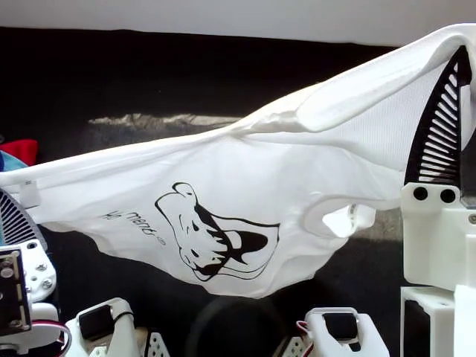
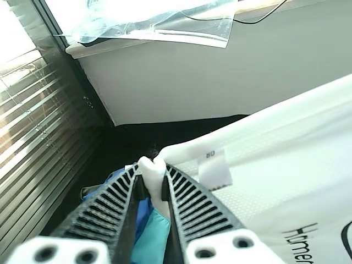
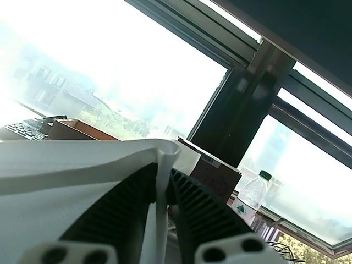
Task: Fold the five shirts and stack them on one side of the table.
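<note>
the white shirt (image 1: 245,186) hangs stretched above the dark desk (image 1: 111,67) — the left fingers (image 2: 107,206) clamp one end at the left, the right fingers (image 3: 118,206) pinch the other, higher, at the right. best to level both ends and keep it taut before lowering it flat.

The shirt (image 1: 223,186) is matt white cloth, with a fine mesh-like knit that shows beside the left arm's fingers (image 2: 192,203). Its black print (image 1: 216,238) looks flat and smooth, and a small woven label (image 2: 213,168) is sewn at its edge. The left arm's fingers and the right arm's fingers (image 3: 203,214) are matt black ribbed plastic on smooth white plastic bases. The worktop (image 1: 149,67) is black and matt. At 9 o'clock in the high view is soft red and teal cloth (image 1: 21,149). The bottle (image 3: 250,195) is clear glossy plastic.
</note>
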Controlling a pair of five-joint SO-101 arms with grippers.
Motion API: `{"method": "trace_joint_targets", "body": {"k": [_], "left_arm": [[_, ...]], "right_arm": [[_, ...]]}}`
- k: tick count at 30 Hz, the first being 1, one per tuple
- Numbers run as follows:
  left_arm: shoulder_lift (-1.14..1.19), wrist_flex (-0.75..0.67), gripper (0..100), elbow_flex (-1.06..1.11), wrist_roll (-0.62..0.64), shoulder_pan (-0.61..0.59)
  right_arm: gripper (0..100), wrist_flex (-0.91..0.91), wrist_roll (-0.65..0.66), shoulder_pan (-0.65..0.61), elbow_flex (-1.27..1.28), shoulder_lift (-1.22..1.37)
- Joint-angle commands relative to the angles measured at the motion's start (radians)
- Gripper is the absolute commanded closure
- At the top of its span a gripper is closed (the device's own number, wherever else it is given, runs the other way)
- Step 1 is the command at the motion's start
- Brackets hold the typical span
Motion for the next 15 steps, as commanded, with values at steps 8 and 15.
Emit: {"method": "trace_joint_targets", "body": {"k": [8,15], "left_arm": [[0.004,0.008,99,-0.107,-0.008,-0.018],[0.004,0.009,99,-0.107,-0.005,-0.018]], "right_arm": [[99.2,-0.01,0.003,0.021,-0.024,-0.058],[99.2,0.027,-0.057,0.019,-0.024,-0.124]]}}
